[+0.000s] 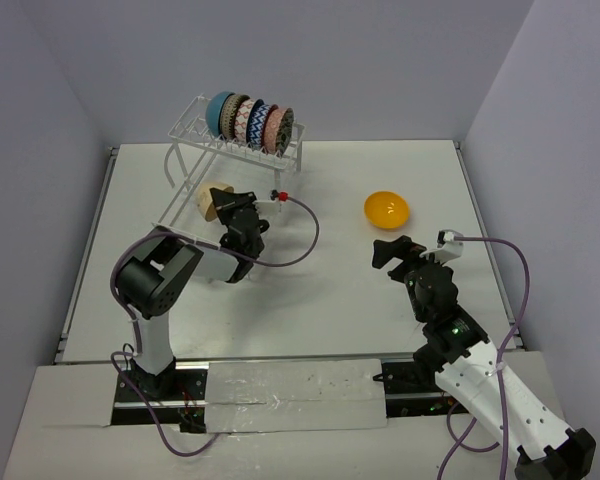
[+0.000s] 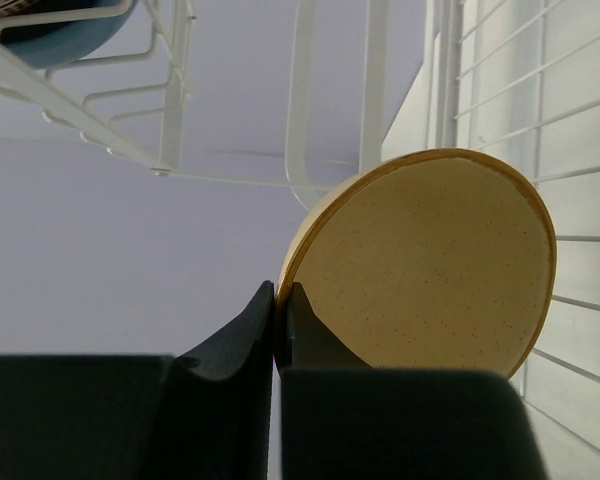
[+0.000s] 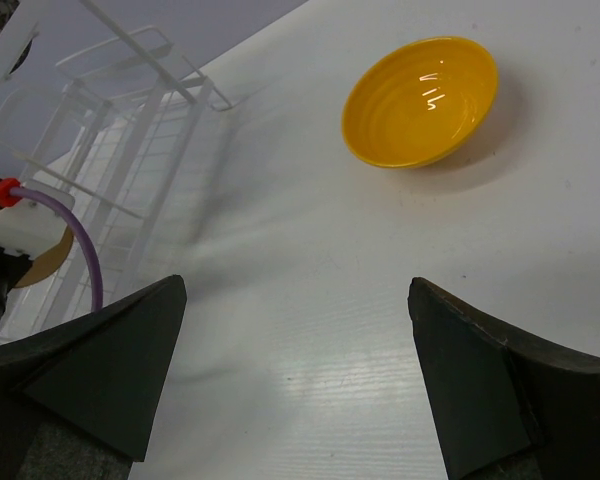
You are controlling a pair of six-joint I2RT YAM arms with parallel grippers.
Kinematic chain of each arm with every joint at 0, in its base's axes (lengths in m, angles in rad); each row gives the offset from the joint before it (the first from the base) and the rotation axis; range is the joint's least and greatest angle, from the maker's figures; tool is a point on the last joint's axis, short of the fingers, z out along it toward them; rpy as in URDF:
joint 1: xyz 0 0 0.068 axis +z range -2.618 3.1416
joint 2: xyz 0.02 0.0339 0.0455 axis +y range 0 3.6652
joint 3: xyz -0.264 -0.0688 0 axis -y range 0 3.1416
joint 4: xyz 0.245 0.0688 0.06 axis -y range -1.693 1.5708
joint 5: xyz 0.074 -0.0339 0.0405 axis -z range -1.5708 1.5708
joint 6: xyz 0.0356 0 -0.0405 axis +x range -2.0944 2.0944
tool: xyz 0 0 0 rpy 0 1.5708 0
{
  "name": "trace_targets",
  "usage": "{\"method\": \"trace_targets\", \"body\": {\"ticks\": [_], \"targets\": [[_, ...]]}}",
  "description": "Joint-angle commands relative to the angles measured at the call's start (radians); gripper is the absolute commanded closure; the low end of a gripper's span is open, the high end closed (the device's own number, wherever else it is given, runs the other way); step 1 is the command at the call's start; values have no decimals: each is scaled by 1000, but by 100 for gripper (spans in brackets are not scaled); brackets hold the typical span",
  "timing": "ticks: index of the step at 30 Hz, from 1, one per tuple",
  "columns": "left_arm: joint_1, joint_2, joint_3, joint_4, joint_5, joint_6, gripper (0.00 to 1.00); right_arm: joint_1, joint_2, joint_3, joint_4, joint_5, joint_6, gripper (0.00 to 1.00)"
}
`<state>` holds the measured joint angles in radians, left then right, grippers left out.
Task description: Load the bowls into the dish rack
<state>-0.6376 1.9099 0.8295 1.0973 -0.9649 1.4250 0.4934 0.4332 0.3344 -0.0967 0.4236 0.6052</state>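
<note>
The white wire dish rack stands at the far left, with several bowls upright in its top tier. My left gripper is shut on the rim of the tan bowl and holds it on edge at the rack's lower tier; in the left wrist view the tan bowl fills the right side, pinched by my fingertips. The orange-yellow bowl sits upright on the table, also in the right wrist view. My right gripper is open and empty, short of that bowl.
The left arm's purple cable loops over the table between the arms. The rack's lower wire shelf is right beside the tan bowl. Grey walls enclose the table on three sides.
</note>
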Motion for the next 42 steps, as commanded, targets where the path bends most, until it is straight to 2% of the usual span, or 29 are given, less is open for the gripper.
{"method": "trace_targets", "body": {"ticks": [1,7,10,15,18,26,29,32,36,40,41,42], "targets": [[-8,15,6,70,3,-12,100,-9,-8,-9,37,6,2,0],[-25,38,17,36,-34,-54,99,-10,-16,-12,34,6,4,0],[-36,41,25,-6,-54,-78,93,-12,-14,-12,37,4,4,0],[-63,49,26,-13,-80,-109,89,-13,-10,-11,37,-2,4,0],[-82,66,34,-22,-95,-110,82,-15,-13,-11,37,-2,2,0],[-134,129,59,12,-146,-83,76,-16,-17,-8,34,-2,1,0],[-152,158,62,70,-169,-58,70,-18,-17,-8,32,-2,1,0],[-165,176,72,95,-185,-55,56,-19,-17,-8,32,-3,-1,0],[-180,173,91,52,-196,-98,49,-21,-16,-8,32,-8,1,0],[-204,156,112,-112,-201,-243,54,-23,-17,-6,32,-6,1,0],[-206,153,118,-150,-201,-279,57,-23,-20,-6,32,-6,1,0],[-209,149,129,-190,-201,-341,63,-24,-22,-6,32,-6,1,0]]}}
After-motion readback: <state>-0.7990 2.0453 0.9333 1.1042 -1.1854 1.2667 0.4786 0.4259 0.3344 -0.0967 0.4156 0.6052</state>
